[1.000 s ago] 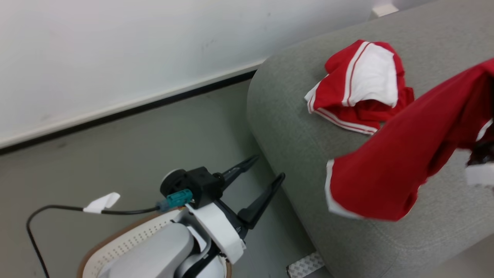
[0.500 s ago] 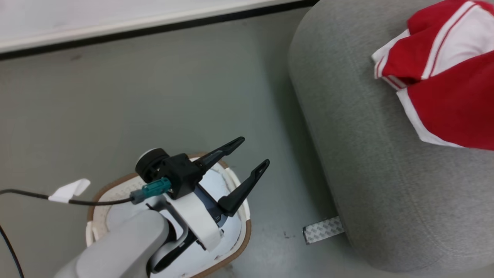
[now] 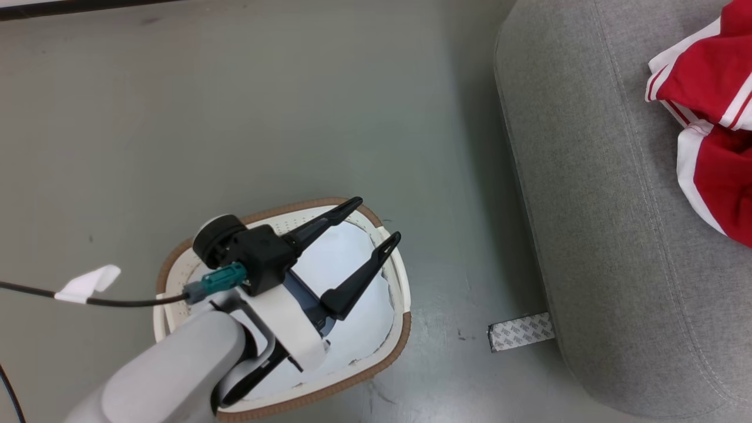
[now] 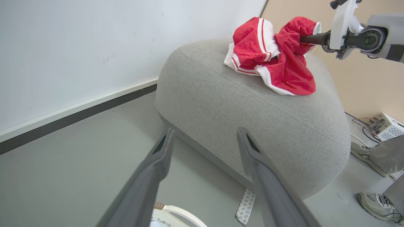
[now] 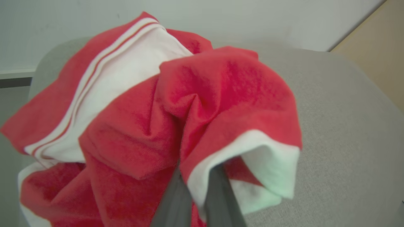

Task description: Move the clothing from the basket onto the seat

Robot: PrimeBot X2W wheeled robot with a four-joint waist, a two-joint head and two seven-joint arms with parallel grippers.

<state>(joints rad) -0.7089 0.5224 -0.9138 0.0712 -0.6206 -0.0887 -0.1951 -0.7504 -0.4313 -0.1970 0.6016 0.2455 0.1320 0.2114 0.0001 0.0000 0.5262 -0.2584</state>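
Observation:
My left gripper point(image 3: 378, 218) point(image 4: 205, 130) hangs open with nothing between its fingers, above the cream basket point(image 3: 399, 346), whose bare white bottom shows. On top of the grey seat point(image 3: 599, 205) point(image 4: 240, 104) lie two red garments. One with a white panel point(image 4: 252, 41) point(image 3: 705, 82) lies crumpled. The other point(image 4: 292, 69) point(image 3: 725, 188) drapes beside it, touching it. My right gripper point(image 5: 198, 170) point(image 4: 304, 39) is shut on a fold of this second garment point(image 5: 221, 104), just above the cushion.
A patterned tape strip point(image 3: 520, 332) lies on the grey floor at the seat's foot. A cable with a white tag point(image 3: 85, 282) runs to my left wrist. A person's shoes point(image 4: 375, 205) and a small electronics box point(image 4: 386, 126) are beyond the seat.
The head camera has tilted down toward the basket. The held red garment, hanging in the air before, now rests on the seat against the other one. My left gripper stays open.

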